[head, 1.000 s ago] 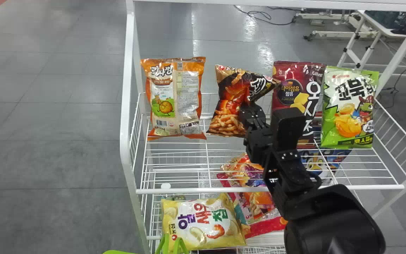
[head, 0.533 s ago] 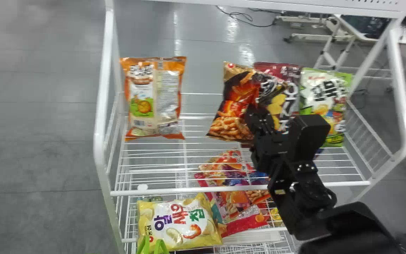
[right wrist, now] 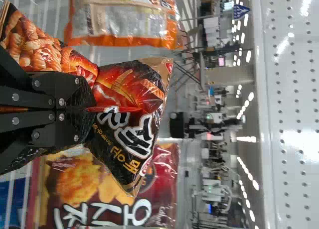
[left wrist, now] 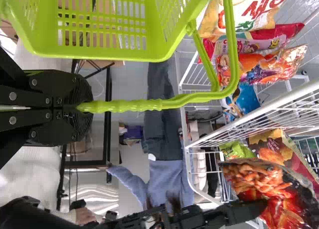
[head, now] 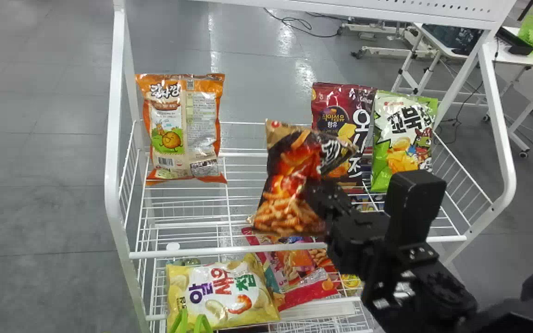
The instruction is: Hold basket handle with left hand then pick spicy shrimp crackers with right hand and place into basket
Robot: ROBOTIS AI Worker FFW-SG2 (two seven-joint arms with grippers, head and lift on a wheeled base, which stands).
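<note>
A white wire rack (head: 114, 115) holds snack bags on its shelves. The green basket (left wrist: 114, 54) is in front of it, on the robot's left. The bag of spicy shrimp crackers (head: 287, 180) is held up in front of the upper shelf (head: 183, 253), between the orange bag (head: 197, 125) and the maroon bag (head: 338, 97). Its printed front faces the head camera; its long axis runs roughly upright, the top leaning toward the robot's right, with one upper corner pointing that way. The right end effector (head: 324, 196) is closed to a narrow pinch on the bag's right side. The left end effector (left wrist: 82, 108) is also closed narrow, gripping the basket's slim green handle (left wrist: 134, 105).
</note>
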